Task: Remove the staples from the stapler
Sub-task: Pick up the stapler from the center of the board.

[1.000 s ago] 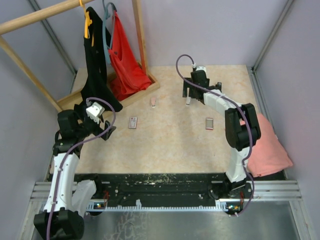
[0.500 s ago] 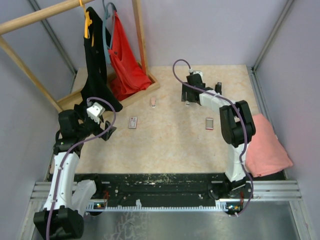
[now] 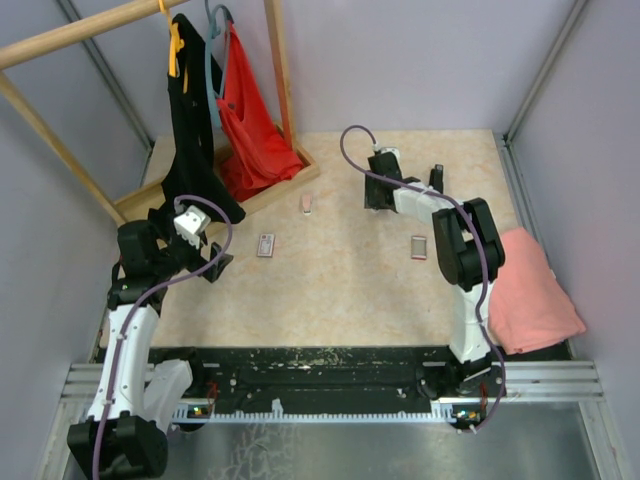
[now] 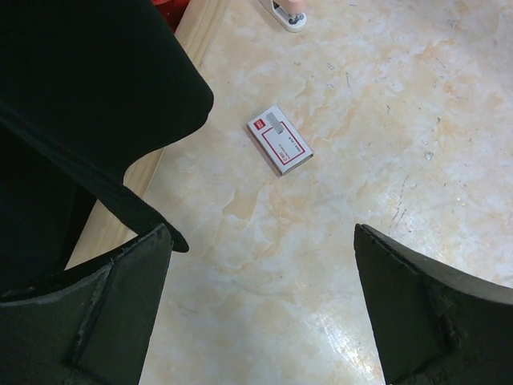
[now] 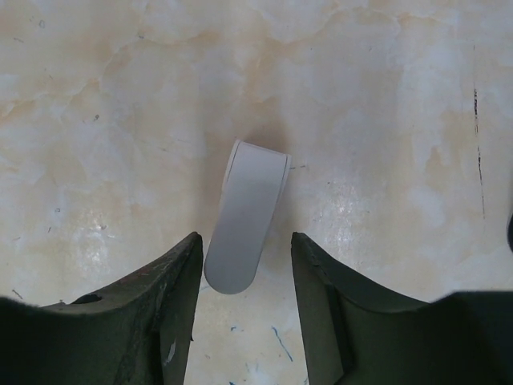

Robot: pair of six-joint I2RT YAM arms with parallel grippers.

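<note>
The stapler (image 5: pixel 250 204), a pale grey-white elongated body seen from above, lies on the table at the far middle. My right gripper (image 5: pixel 244 250) is open and straddles its near end, with a finger on each side and a gap to each. In the top view the right gripper (image 3: pixel 377 195) covers the stapler. No loose staples show in any view. My left gripper (image 4: pixel 264 321) is open and empty above bare table at the left, also seen in the top view (image 3: pixel 213 264).
A small flat box with a red label (image 4: pixel 279 141) lies ahead of the left gripper. A second box (image 3: pixel 420 247) lies right of centre. A small pink-white object (image 3: pixel 307 204), a wooden rack with black (image 3: pixel 190 120) and red (image 3: pixel 250 120) garments, and a pink cloth (image 3: pixel 530 290) are around.
My right gripper has swung left and down over the stapler, which showed beside it in the top view before and is now covered. The left arm has not moved.
</note>
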